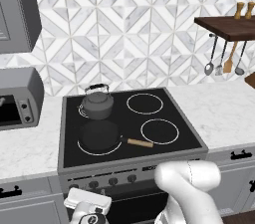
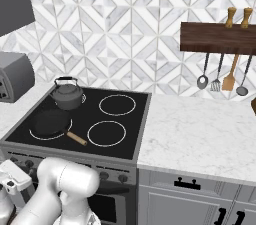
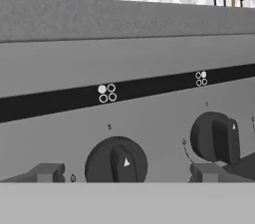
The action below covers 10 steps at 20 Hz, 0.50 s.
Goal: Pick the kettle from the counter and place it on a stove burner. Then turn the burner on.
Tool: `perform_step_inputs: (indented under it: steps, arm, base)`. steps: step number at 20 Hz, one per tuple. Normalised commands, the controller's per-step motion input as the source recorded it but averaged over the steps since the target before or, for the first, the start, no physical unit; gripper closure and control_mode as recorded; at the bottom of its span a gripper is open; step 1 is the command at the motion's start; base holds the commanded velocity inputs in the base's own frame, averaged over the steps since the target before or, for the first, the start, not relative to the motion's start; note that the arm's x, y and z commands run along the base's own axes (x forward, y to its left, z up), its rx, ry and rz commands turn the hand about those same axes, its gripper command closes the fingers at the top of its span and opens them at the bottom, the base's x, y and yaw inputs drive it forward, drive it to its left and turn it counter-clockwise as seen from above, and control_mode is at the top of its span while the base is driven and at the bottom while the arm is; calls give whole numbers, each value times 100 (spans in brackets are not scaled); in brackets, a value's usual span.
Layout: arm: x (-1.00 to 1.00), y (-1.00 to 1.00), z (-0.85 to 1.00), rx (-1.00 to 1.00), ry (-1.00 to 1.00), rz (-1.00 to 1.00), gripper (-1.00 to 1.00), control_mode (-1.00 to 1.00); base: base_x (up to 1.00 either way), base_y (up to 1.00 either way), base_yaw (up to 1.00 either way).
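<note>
Fingers: the two dark fingertips (image 3: 47, 172) stand spread as wide as they go, one at each side along the bottom of the hand view; a knob is between them and they touch nothing.
Gripper (image 3: 127, 173): empty, low in front of the stove's control panel, level with the knobs; in the left base view its white hand (image 1: 87, 203) sits below the left end of the knob row.
Knob between the tips: round black knob (image 3: 116, 161) with a small white pointer mark, centred in the gap but apart from both tips.
Neighbouring knob: a second black knob (image 3: 215, 137) to its right, seen slightly from the side.
Panel marks: four-circle burner symbols (image 3: 106, 93) on a black strip above each knob, one circle filled.
Kettle (image 1: 97, 102): squat dark grey, thin arched handle up, small lid knob; upright on the rear left stove burner (image 1: 80, 110), whose white rings show at its base.
Frying pan (image 1: 101, 136): black, wooden handle pointing right, on the front left ring just in front of the kettle.
Cooktop (image 1: 167, 110): glossy black glass; both right rings bare.
Counter (image 2: 200, 134): white marble-look worktop either side of the stove.
Toaster oven (image 1: 20, 98): grey, on the counter left of the stove.
</note>
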Motion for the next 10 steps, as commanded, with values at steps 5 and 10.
perform_step_inputs:
  steps: [5,10]
  arm:
    - [32,0,-20,0,-1,0,-100,-100]
    - [11,0,-4,0,-4,0,-100,-100]
  base:
    - [0,0,0]
    - [0,0,0]
